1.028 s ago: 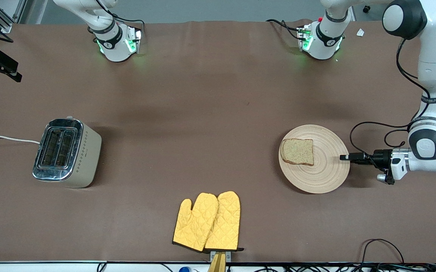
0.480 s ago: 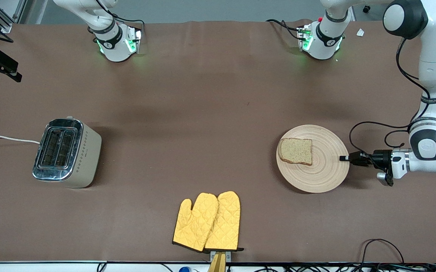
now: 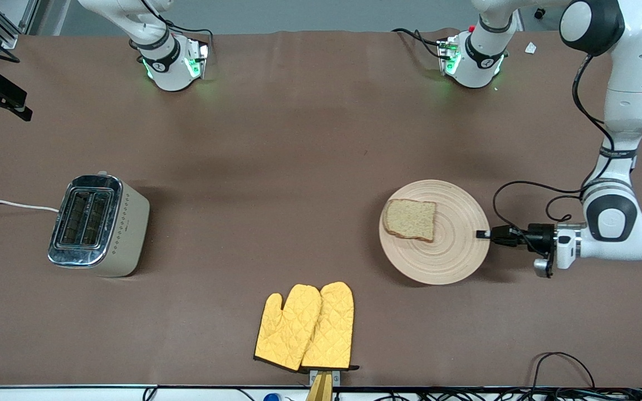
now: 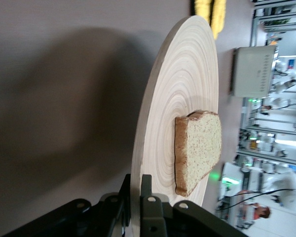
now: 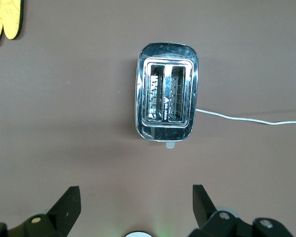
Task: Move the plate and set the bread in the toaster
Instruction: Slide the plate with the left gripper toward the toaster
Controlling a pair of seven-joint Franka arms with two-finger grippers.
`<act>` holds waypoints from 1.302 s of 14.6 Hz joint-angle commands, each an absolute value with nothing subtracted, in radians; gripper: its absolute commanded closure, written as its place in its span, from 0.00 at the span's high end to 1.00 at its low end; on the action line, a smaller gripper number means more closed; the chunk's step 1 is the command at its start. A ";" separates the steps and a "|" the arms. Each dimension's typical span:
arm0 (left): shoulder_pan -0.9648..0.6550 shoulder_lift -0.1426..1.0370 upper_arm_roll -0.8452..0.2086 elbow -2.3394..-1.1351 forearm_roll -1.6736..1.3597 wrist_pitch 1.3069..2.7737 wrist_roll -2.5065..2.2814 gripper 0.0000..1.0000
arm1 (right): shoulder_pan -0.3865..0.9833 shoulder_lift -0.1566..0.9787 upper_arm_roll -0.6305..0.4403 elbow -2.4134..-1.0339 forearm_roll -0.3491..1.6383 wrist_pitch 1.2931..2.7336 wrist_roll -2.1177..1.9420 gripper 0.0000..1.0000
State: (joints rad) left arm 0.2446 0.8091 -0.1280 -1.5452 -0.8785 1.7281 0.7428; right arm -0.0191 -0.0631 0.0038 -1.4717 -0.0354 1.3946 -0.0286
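Note:
The round tan wooden plate (image 3: 435,231) is held up off the table toward the left arm's end, with the brown speckled bread slice (image 3: 410,219) on it. My left gripper (image 3: 483,234) is shut on the plate's rim, one finger above and one below; the left wrist view shows the plate (image 4: 180,98), the bread (image 4: 200,148) and the gripper (image 4: 136,197). The toaster (image 3: 97,224) stands toward the right arm's end, slots empty. My right gripper (image 5: 135,207) is open high over the toaster (image 5: 166,98); it shows at the left edge of the front view.
A pair of yellow oven mitts (image 3: 307,327) lies near the table's front edge, between toaster and plate. The toaster's white cord (image 3: 9,205) runs off the table's end. Cables (image 3: 563,367) lie at the front corner.
My left gripper has lifted and carried the plate with the bread toward the middle of the table, toward the toaster's end. The right arm has not moved.

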 commanded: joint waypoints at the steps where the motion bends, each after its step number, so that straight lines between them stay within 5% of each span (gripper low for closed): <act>1: 0.213 0.801 -0.179 -1.539 -0.974 1.745 0.672 0.00 | -0.020 -0.064 0.002 -1.463 -0.023 1.384 -0.031 1.00; 11: -0.280 0.831 -0.195 -1.508 -1.366 2.256 0.460 0.00 | -0.025 -0.063 -0.002 -1.463 -0.023 1.384 -0.031 1.00; 19: -0.541 0.914 -0.195 -1.391 -1.460 2.444 0.437 0.00 | -0.026 -0.061 -0.002 -1.463 -0.025 1.384 -0.031 1.00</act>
